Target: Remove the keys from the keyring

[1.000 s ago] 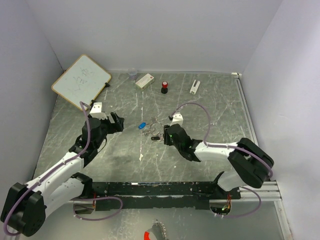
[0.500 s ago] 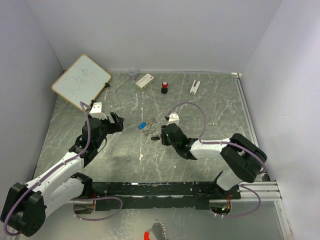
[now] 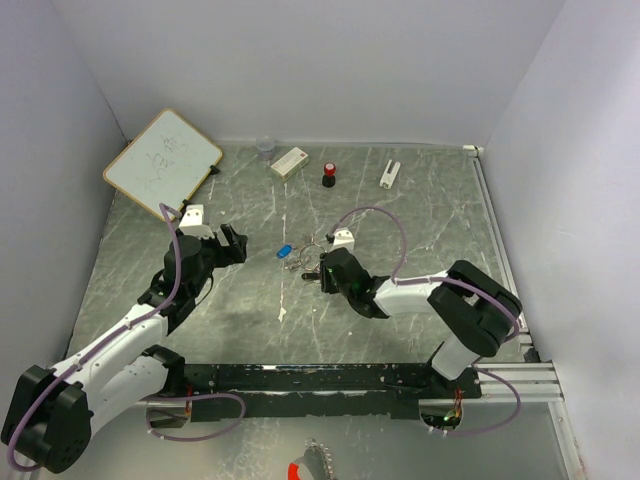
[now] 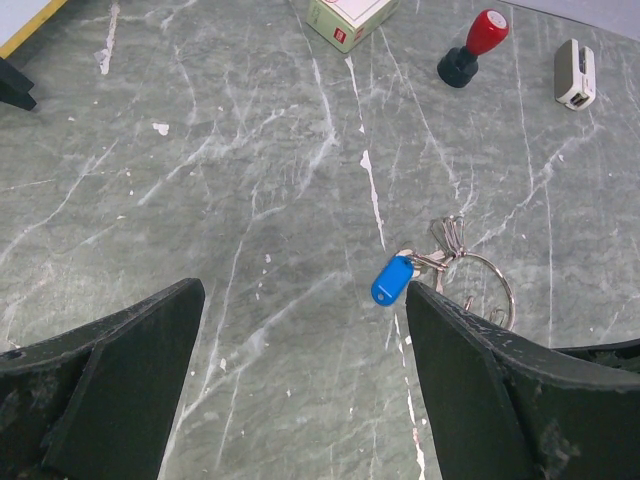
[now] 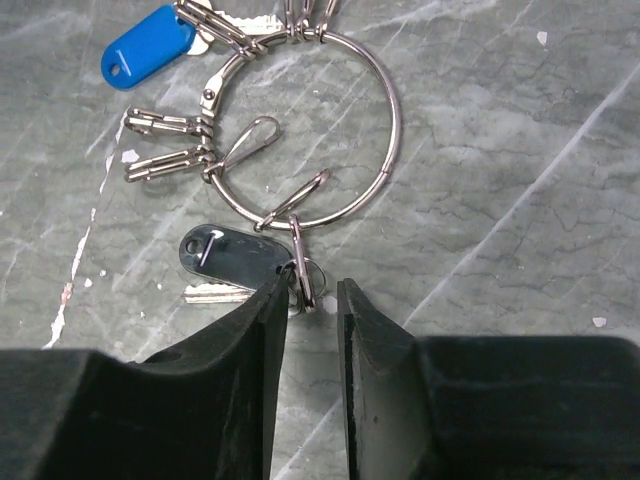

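Silver wire keyring [image 5: 393, 120] flat on the grey marbled desk [image 4: 200, 150], near its middle, keys [image 4: 447, 238] threaded on it: blue-headed key [image 5: 145, 47] at one side, black-headed key [image 5: 235, 260] nearest the right gripper [image 5: 310, 290]. Fingertips there nearly together around a small link [image 5: 303, 272] beside that key; cannot tell whether pinched. Left gripper [image 4: 303, 295] spread wide, apart from the keys.
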`<state>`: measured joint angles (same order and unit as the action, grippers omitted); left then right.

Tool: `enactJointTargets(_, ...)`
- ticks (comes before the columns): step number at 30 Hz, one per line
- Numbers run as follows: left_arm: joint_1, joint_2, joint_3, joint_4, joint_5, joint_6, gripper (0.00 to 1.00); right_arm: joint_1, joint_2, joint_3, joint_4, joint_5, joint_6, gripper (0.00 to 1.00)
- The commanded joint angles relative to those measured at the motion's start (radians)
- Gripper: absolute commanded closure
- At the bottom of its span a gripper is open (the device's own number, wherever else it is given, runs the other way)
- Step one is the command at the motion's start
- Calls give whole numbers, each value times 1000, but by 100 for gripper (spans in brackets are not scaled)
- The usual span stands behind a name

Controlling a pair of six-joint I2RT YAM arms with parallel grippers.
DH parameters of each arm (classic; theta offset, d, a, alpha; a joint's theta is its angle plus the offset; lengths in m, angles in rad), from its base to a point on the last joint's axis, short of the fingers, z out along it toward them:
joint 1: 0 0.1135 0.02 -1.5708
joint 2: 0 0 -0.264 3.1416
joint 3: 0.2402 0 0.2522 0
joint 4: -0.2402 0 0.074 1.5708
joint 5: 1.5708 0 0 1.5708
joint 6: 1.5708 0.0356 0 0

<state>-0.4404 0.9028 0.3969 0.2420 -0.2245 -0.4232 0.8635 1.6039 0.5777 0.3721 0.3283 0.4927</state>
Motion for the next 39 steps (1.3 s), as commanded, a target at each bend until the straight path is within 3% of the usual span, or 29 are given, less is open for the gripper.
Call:
enactJointTargets(1, -4, -4, -9, 26, -11, -4, 6, 6, 27, 30, 27, -6, 6, 75)
enactJointTargets(5, -4, -2, -8, 23, -14, -5, 7, 7, 39, 37, 21, -12, 7, 82)
enactJointTargets(11, -4, -14, -14, 29, -22, -4, 6, 8, 40, 45, -3, -23, 11, 100)
enactJointTargets(17, -4, 2, -5, 53, 27, 32, 9, 9, -33, 119, -129, 28, -74, 100)
enactJointTargets(24, -4, 34, 3, 173, 220, 121, 20, 9, -207, 271, -304, 48, -209, 100)
enactJointTargets(39, -9, 181, 106, 473, 720, 193, 35, 12, -363, 321, -370, -10, -269, 100)
